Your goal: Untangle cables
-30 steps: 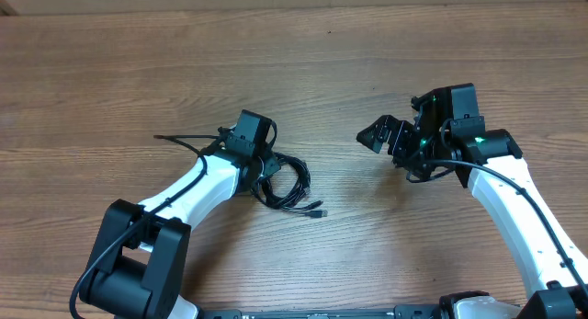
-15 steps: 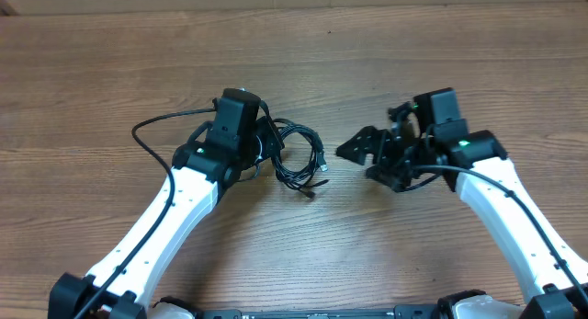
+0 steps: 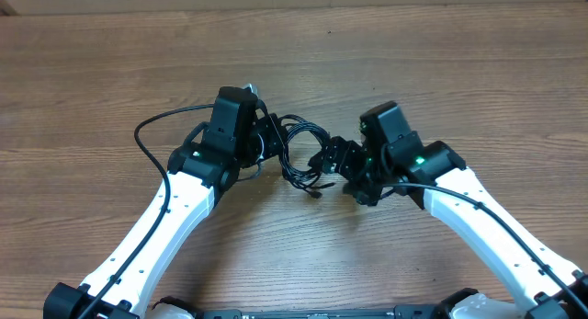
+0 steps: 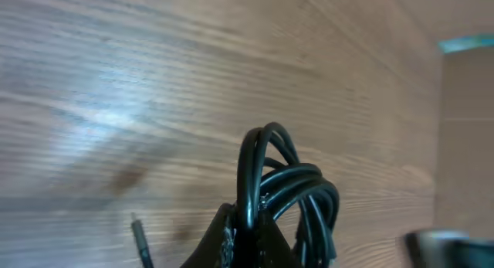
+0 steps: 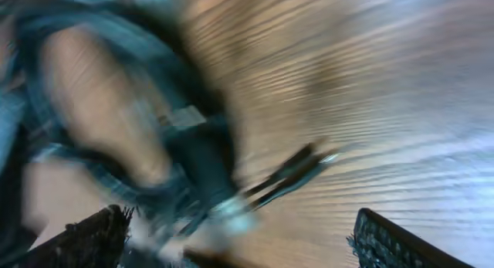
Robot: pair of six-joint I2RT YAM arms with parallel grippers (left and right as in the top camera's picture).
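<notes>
Wooden bench (image 3: 459, 62): two arms, two claws, one bundle. Overhead, the cables (image 3: 299, 153) sit mid-bench between both claws. The left wrist view shows the left claw (image 4: 245, 241) clenched on the loops. The right wrist view is blurred: right claw (image 5: 241, 231) spread wide, bundle just ahead. Individual cords cannot be counted.

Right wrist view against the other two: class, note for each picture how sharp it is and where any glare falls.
Overhead: evenly lit and sharp, cables clear. Left wrist: cable loops in focus, a pale sheen on the table, the lower right corner blurred. Right wrist: heavy motion blur smears everything except the dark fingertips at the bottom corners.
</notes>
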